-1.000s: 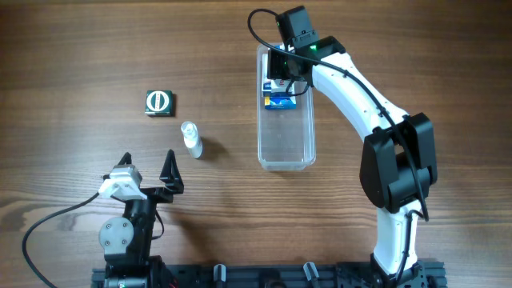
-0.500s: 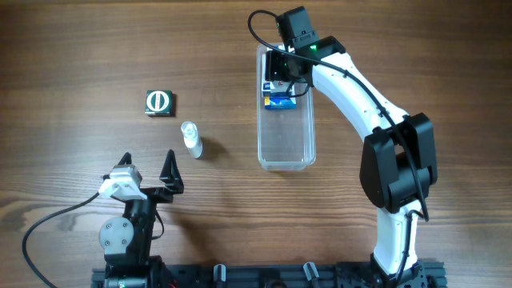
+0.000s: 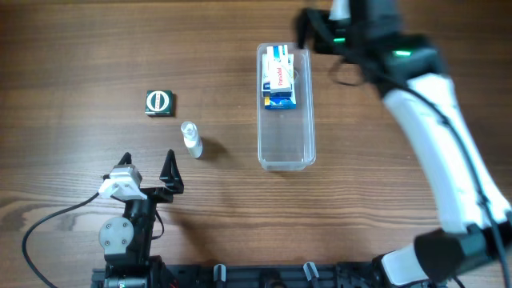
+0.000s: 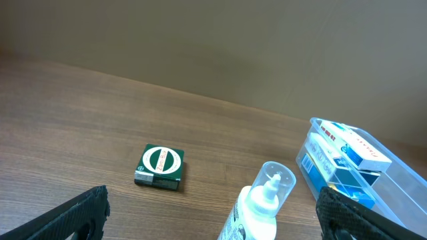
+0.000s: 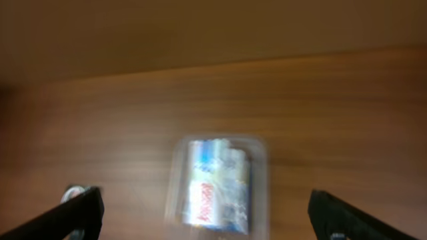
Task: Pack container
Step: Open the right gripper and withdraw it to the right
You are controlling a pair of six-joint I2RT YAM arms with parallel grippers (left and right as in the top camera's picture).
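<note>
the red lettering on the white box (image 3: 279, 74) reads Panadol, the print on the blue box (image 3: 279, 99) beneath it is too small to read, and the green box (image 3: 160, 102) shows only a white ring emblem. the right wrist view is smeared with blur, and the label on the small bottle (image 3: 191, 140) cannot be made out. the container (image 3: 286, 112) lies lengthwise on the table (image 3: 96, 48) with both boxes at its far end; the right gripper (image 5: 206, 192) hangs near that end, jaws wide and empty, while the left gripper (image 3: 148, 164), equally wide and empty, sits well apart from it, near the bottle.
</note>
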